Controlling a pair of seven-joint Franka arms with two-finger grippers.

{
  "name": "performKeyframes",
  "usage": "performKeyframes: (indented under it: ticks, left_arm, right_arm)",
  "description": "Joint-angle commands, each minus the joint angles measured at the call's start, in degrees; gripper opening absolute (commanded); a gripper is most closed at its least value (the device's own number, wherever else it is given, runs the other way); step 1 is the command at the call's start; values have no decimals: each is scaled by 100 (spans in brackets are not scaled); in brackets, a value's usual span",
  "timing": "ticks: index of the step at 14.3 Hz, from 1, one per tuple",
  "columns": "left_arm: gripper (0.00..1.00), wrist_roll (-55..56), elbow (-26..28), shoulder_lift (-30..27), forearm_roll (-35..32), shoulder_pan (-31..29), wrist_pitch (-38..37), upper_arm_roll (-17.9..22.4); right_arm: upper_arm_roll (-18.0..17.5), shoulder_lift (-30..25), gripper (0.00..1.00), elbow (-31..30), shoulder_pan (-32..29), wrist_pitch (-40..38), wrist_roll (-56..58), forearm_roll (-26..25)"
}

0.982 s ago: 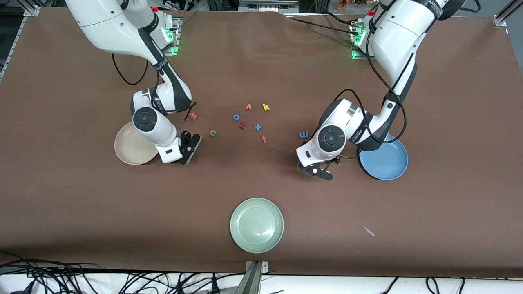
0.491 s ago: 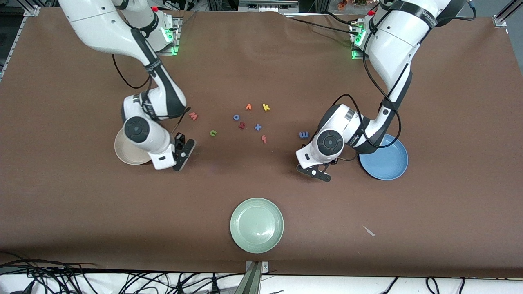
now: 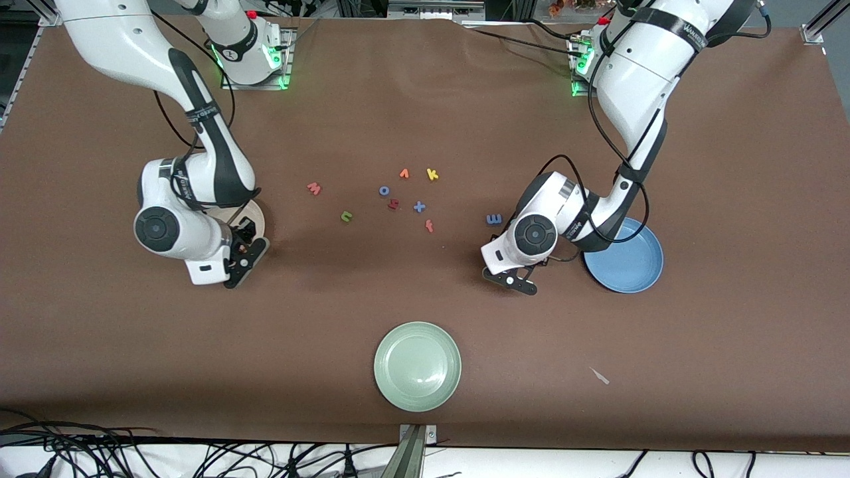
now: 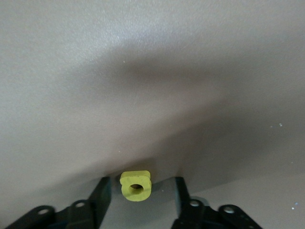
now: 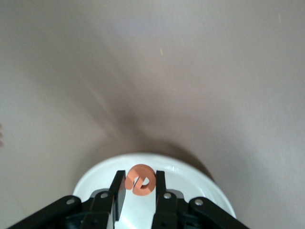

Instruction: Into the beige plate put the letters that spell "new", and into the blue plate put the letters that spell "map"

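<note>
Since the earlier frame my right gripper [image 5: 138,187] has swung over the beige plate [image 5: 200,191], clenched on the orange e [image 5: 140,179]. Left gripper [image 4: 142,193] straddles the yellow a [image 4: 135,185] on the table beside the blue plate [image 3: 631,265], fingers not touching it.

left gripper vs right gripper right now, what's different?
The right gripper is shut on the orange e over the beige plate; the left gripper straddles the yellow a with gaps on both sides, down at the table near the blue plate. Both have a foam letter between their fingers.
</note>
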State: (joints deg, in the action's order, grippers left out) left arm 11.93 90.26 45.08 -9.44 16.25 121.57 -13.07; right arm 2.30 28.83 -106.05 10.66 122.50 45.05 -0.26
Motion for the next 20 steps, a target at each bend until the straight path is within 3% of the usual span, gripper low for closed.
performKeyframes:
  ticks: [1, 2, 3, 4, 8, 12, 13, 14, 15, 18, 20]
  left_arm:
    - [13, -24, 54, 0, -216, -60, 25, -11]
    - [2, -16, 36, -43, -216, -69, -10, -11]
    - [1, -7, 27, -78, -216, -104, -28, -3]
    - [1, -7, -8, -201, -216, -139, -193, 6]
    - [4, -191, -26, -694, -243, -489, -1098, 120]
    - [7, -252, 71, -668, -1138, -903, -1671, 147]
    - [13, -305, 141, -650, -1139, -1017, -1671, 147]
    - [39, -323, 194, -624, -1139, -1079, -1654, 147]
    - [99, -323, 185, -624, -1139, -1114, -1654, 147]
    - [100, -306, 142, -650, -1043, -1133, -1671, 94]
    - [100, -227, 98, -703, -1025, -1062, -1802, -229]
  right_arm:
    - [270, -588, 9, -792, 32, 54, 30, 52]
    - [376, -668, 12, -986, 32, 185, 30, 52]
    - [473, -712, 45, -1110, 32, 248, 30, 52]
    - [491, -713, 99, -1120, 32, 231, 12, 61]
    - [448, -967, 100, -1102, 50, -5, -670, 79]
    - [-26, -1205, 100, -1260, 59, -121, -1761, 79]
    - [-132, -1283, 100, -1400, 50, -69, -1972, 79]
    - [-229, -1423, 100, -1619, 59, 89, -2183, 79]
    - [-360, -1598, 100, -1908, 59, 325, -2289, 79]
    - [-712, -1863, 100, -2630, 59, 1090, -2439, 70]
    - [-940, -1978, 100, -2851, 59, 1293, -2851, 70]
